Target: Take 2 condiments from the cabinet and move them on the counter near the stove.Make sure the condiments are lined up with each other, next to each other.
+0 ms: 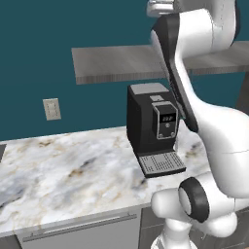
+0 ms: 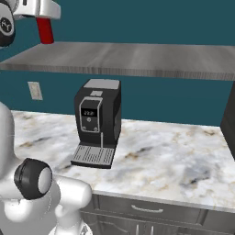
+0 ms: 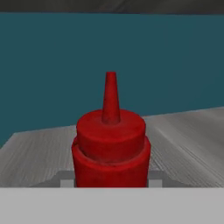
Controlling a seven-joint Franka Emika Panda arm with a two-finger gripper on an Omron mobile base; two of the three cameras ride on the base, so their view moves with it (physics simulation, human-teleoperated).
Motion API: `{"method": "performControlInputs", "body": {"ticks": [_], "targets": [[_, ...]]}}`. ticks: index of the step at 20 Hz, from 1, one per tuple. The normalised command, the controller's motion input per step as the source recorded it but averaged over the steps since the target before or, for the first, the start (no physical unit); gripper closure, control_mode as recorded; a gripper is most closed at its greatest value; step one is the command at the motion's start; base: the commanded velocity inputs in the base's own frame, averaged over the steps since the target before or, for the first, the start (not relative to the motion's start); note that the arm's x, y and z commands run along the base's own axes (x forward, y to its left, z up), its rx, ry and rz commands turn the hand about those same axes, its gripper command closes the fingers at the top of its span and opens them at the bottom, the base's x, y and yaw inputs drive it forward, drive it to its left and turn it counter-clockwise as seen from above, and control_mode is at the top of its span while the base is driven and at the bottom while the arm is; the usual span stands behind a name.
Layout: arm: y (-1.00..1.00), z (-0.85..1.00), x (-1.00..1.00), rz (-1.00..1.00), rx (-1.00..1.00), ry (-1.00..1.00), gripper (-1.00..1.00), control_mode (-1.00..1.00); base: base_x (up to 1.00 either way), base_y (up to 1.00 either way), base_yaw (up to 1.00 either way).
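- Our pincer sits up at the left end of the shelf, and the red squeeze bottle is right against it (nozzle upright).
- Clenched on the bottle? We cannot tell.
- Well below it, a black coffee machine stands on the marble counter.

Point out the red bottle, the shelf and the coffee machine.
Red bottle point(image 3: 110, 153): hand view, on its body.
Shelf point(image 2: 137, 57): right base view, top surface.
Coffee machine point(image 1: 146, 121): left base view, black side panel.

One red squeeze bottle, one shelf, one coffee machine, one wall outlet.
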Motion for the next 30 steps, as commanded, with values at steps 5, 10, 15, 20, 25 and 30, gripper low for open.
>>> {"method": "performControlInputs", "body": {"ticks": [5, 10, 15, 20, 25, 30], "targets": [[-0.03, -0.78, -1.00, 0.04, 0.00, 0.00, 1.00, -1.00, 0.00, 0.00, 0.00], [-0.06, -0.71, -1.00, 0.05, 0.00, 0.00, 1.00, -1.00, 0.00, 0.00, 0.00], [-0.01, -0.54, -0.89, 0.06, 0.00, 0.02, 1.00, -1.00, 0.00, 0.00, 0.00], [0.00, -0.60, -0.15, 0.07, 0.00, 0.13, 1.00, -1.00, 0.00, 0.00, 0.00], [0.06, -0.59, 0.02, 0.03, -0.04, 0.11, 1.00, -1.00, 0.00, 0.00, 0.00], [0.01, -0.18, 0.17, 0.00, 0.00, 0.14, 1.00, -1.00, 0.00, 0.00, 0.00]]}}
